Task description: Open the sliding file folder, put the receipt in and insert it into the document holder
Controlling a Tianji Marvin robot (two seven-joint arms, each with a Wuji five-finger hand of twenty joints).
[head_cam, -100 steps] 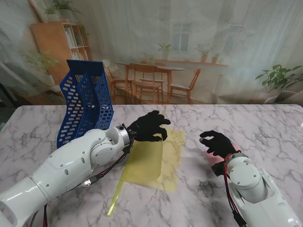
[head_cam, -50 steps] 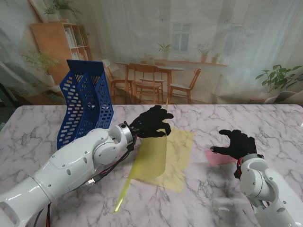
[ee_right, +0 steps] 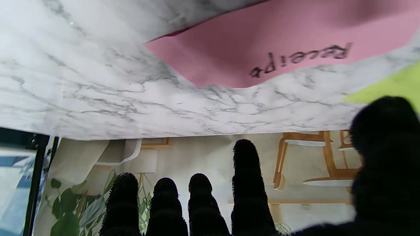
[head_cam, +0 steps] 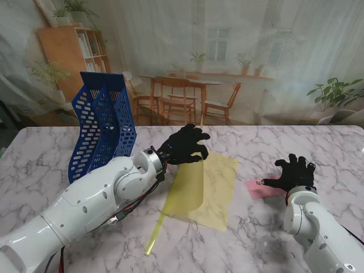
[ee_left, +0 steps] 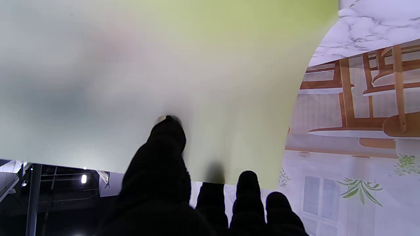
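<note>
While the black-gloved left hand [head_cam: 185, 145] pinches the upper sheet of the translucent yellow plastic file folder [head_cam: 211, 187] and holds that flap lifted, the folder's lower sheet lies flat on the white marble table [head_cam: 51, 165]. To the right of the folder, apart from it, the small pink paper receipt [head_cam: 263, 189] lies flat on the marble. The black-gloved right hand [head_cam: 293, 172] hovers over the receipt's right end, fingers spread, holding nothing. A thin yellow slide bar [head_cam: 154, 239] lies at the folder's near-left corner. The blue perforated plastic document holder [head_cam: 101, 122] stands left of the folder. In the left wrist view the lifted flap [ee_left: 170, 72] is blurred and blocks most of the scene; in the stand view the receipt's right end is hidden by the hand.
</note>
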